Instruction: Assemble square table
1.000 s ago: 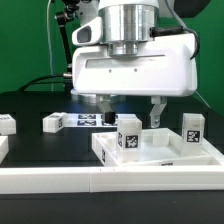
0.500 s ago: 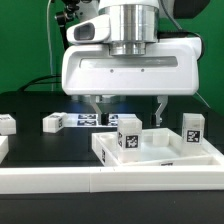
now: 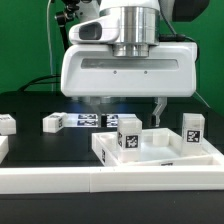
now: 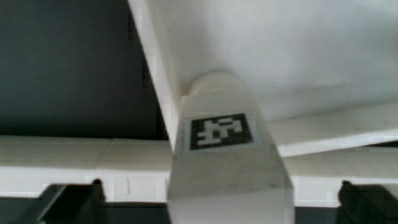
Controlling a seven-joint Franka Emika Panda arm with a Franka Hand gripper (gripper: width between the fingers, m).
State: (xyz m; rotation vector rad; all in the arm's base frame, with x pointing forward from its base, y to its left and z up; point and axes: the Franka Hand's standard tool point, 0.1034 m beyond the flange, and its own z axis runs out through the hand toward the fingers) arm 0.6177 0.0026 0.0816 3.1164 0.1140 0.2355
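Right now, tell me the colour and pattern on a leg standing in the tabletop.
White leg bearing a black-and-white square tag, clearest in the wrist view.

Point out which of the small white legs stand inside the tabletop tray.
The leg standing upright inside the tabletop tray, right under the open pincer. One other leg stands in it at the right end; the rest sit outside it on the black surface.
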